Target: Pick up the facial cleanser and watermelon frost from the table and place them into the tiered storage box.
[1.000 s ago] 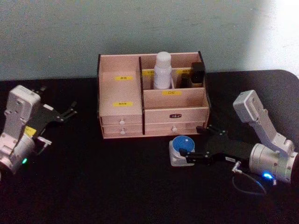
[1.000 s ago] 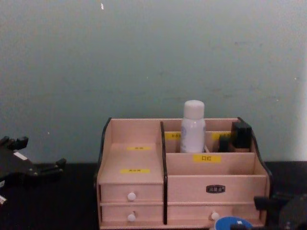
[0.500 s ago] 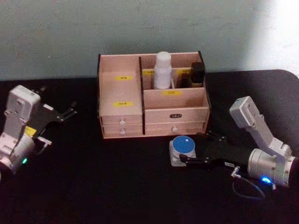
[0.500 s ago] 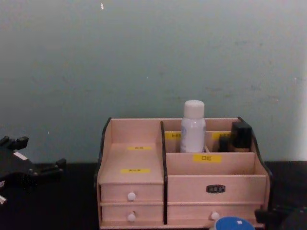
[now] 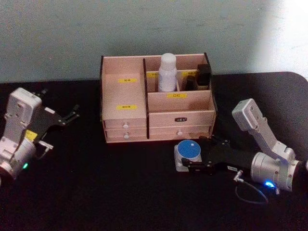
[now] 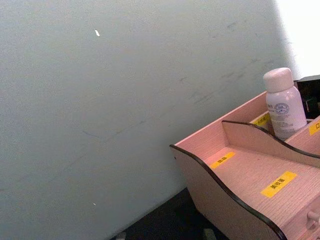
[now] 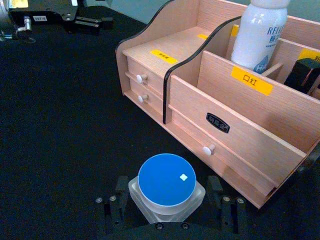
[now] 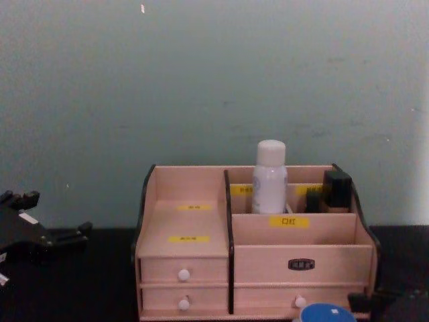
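Note:
A clear square jar with a blue lid (image 5: 188, 152) stands on the black table in front of the tiered storage box (image 5: 125, 108). My right gripper (image 5: 193, 154) is open and low over the table. Its fingers (image 7: 119, 196) flank the jar (image 7: 166, 183) on both sides, close to its walls. A white bottle (image 5: 167, 72) stands upright in a rear compartment of the box (image 7: 250, 120). I cannot read which item is the facial cleanser and which is the watermelon frost. My left gripper (image 5: 72, 114) is open and parked at the table's left.
A black item (image 5: 203, 76) sits in the back right compartment beside the bottle (image 8: 270, 178). The box's drawers with white knobs (image 7: 208, 148) face me, just behind the jar (image 8: 326, 313). A plain wall stands behind the box.
My right arm has sunk lower and the gripper has shifted along the table, its fingers now level with the jar's sides. The jar, the box and the left arm have stayed put.

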### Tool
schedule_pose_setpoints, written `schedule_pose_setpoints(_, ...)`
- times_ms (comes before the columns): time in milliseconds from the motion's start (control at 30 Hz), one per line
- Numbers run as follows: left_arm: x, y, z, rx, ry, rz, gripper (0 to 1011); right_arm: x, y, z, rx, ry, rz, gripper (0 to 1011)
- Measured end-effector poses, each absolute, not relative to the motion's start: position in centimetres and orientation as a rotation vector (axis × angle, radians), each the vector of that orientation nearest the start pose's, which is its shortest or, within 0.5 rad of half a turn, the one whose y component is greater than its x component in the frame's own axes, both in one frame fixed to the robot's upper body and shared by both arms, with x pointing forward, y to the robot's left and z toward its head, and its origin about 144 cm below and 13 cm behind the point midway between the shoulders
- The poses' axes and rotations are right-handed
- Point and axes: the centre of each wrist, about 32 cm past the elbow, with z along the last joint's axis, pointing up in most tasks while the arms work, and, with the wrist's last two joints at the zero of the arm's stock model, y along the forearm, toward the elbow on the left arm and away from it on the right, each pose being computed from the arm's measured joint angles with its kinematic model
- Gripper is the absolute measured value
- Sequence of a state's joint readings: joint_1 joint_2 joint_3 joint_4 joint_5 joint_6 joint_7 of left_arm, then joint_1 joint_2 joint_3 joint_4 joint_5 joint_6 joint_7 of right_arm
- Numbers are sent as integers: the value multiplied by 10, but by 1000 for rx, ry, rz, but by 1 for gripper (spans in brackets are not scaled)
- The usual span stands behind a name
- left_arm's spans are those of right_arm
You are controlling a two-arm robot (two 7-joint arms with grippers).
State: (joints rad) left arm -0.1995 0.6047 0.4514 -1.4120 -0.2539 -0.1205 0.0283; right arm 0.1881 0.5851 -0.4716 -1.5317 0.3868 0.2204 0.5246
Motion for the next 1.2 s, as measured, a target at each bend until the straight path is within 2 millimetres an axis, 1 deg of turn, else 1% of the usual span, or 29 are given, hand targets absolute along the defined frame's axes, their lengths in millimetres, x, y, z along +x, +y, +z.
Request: schedule_pose_setpoints(1200, 489, 310, 1140, 304, -285, 1248, 1001, 489, -268, 1152, -391, 133, -668, 1000)
